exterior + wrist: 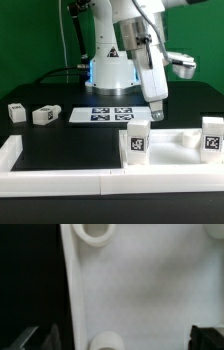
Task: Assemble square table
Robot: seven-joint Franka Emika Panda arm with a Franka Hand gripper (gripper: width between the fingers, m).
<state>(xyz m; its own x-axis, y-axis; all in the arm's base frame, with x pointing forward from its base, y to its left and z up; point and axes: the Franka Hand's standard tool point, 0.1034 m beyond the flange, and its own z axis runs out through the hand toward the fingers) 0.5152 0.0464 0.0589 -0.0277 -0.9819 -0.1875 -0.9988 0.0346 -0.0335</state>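
White plastic fills most of the wrist view: the square table top (140, 286) lies flat under the camera, with one edge against the black table. Two round corner sockets (97, 231) (105, 341) show along that edge, and both look empty.

In the exterior view the top (178, 137) sits at the near right of the table, just behind the front rail, and little of it shows. Four legs can be counted. Two stand upright at the top, one (138, 143) at its left end and one (212, 137) at its right in the exterior view, each facing the camera with a black-and-white tag. Whether they are seated in sockets cannot be told. The other two legs (15, 112) (45, 115) lie loose, close together, well apart from the top on the exterior view's left.

The gripper (157, 118) (122, 339) hangs just over the top, between the two upright legs. Its dark fingers (40, 338) are spread wide and hold nothing.

One marker board (105, 113) lies flat behind the gripper, in front of the arm's base (108, 65). White border rails (55, 182) run along the near edge of the black table (70, 140).
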